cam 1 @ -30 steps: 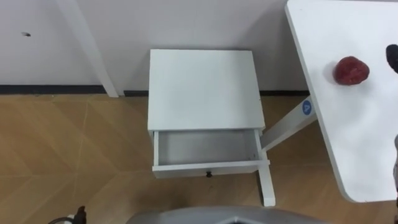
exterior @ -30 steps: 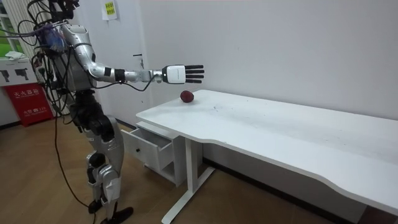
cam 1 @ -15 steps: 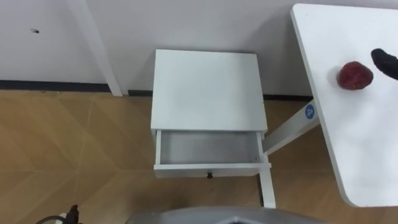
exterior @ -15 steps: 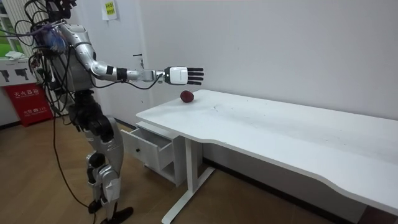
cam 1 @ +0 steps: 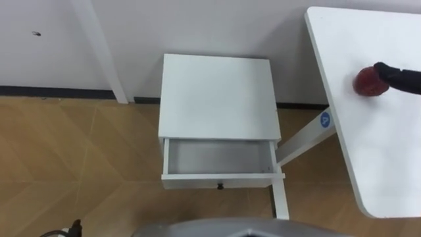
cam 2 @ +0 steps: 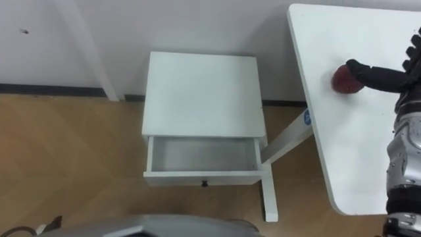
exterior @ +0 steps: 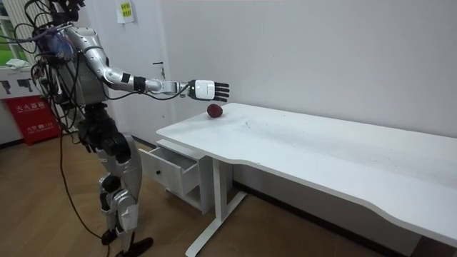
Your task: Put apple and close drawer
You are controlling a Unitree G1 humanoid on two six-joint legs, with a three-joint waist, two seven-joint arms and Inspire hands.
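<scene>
Just over the apple: right hand spread, drawer open

Upright at the desk's short end, the robot stretches its right arm out level above the desk [cam 1: 385,164]. The right hand [exterior: 206,89] hangs over the desk corner nearest the wall, its fingers straight and spread, clasping nothing.

The apple [cam 1: 368,81], dark red, lies on the desk top near that same corner, close to the desk's end edge. In the eye views a dark finger [cam 2: 378,76] reaches across to the side of the apple that is farther from that edge. It may be touching the fruit or only passing above it; the eye views do not settle that. In the room view the palm sits higher than the apple.

The cabinet [cam 1: 217,95], white and flat-topped, stands against the wall just beside the desk's end, on the robot's left of the desk. Its drawer [cam 1: 219,158] is pulled out toward the robot and lies alongside the desk's slanting leg [cam 1: 299,137]. A small dark knob [cam 1: 220,185] sits at the middle of the drawer's front. The front corner of the drawer on the desk side comes close to the foot of the leg. A wooden floor [cam 1: 79,151] spreads away from the desk past the cabinet, and the robot stands on it facing the open drawer.
</scene>
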